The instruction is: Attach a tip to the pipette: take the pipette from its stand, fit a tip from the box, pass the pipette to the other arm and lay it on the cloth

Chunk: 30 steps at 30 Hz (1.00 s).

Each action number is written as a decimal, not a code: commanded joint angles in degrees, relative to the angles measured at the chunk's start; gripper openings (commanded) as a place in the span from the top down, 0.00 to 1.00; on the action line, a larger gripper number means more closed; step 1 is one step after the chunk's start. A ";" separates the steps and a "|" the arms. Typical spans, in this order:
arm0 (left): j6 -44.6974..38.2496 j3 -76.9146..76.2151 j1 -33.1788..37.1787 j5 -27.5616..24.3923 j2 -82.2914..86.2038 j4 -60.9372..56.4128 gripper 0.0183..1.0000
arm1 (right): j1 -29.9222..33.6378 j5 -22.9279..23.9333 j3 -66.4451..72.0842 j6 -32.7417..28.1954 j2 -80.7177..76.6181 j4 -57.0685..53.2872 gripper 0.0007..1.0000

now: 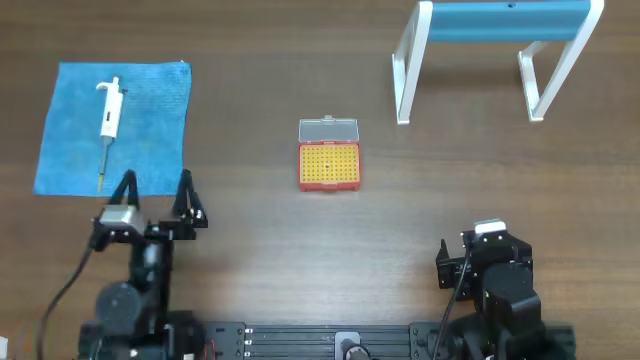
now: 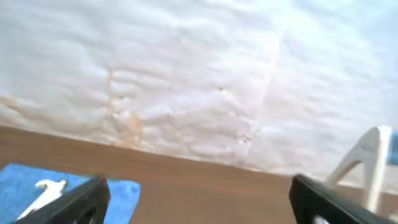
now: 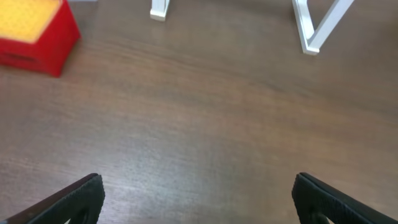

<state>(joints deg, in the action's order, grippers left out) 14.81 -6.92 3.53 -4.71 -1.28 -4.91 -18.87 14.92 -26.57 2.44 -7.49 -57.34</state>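
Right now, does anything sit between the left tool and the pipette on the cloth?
Nothing visible does. The pipette lies on the blue cloth, and the open left tool sits at the cloth's near edge with only bare cloth between them.
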 commanded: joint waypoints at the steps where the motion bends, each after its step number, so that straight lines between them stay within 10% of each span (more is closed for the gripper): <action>1: -2.27 6.60 -0.22 10.51 1.09 8.76 0.07 | -0.07 0.50 0.00 -0.39 0.52 0.17 0.02; 12: -2.25 6.60 -0.17 10.10 0.81 9.01 0.07 | 2.21 -0.39 0.00 0.33 0.55 0.17 0.02; 13: -2.25 6.60 -0.17 10.10 0.81 9.01 0.07 | 7.98 -3.85 0.59 0.48 0.55 4.68 0.02; 14: -2.25 6.60 -0.17 10.10 0.83 9.01 0.07 | 17.44 -7.58 7.21 0.46 0.55 37.03 0.02; 16: -2.25 6.60 -0.17 10.10 0.81 9.01 0.07 | 17.20 -8.57 19.54 0.28 1.22 59.32 0.02; 30: -2.25 6.60 -0.17 10.10 0.81 9.01 0.07 | 15.41 -10.93 26.34 0.26 7.37 53.57 0.02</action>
<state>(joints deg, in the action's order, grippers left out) 13.28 -0.47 3.49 4.49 -0.69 3.84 -3.14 4.69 -0.49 2.66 -0.73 -3.44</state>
